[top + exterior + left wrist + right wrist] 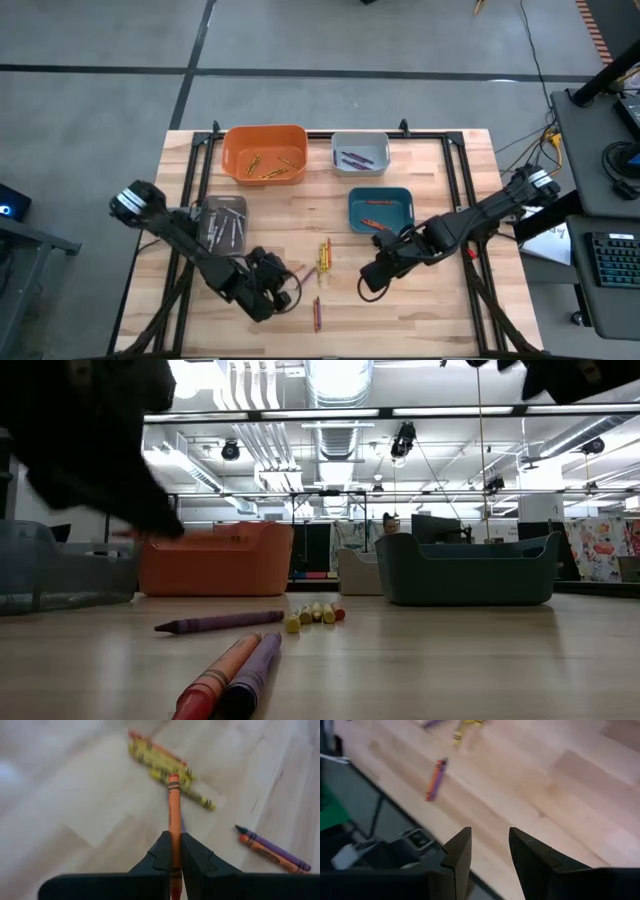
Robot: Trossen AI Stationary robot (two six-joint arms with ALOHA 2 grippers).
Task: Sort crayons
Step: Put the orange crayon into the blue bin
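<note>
Left wrist view alone shows the left gripper [175, 862] clamped on an orange crayon [173, 820]; right gripper [490, 851] gapes empty above the tabletop [560, 795].

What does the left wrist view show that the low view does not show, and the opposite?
Only the left wrist view shows the left pincer shut on an orange crayon. Only the low view shows the bins: the orange bin, the dark teal bin and the grey bin at the edge. Both share the yellow crayons lying in a bunch on the table, and an orange and purple pair lying side by side.
</note>
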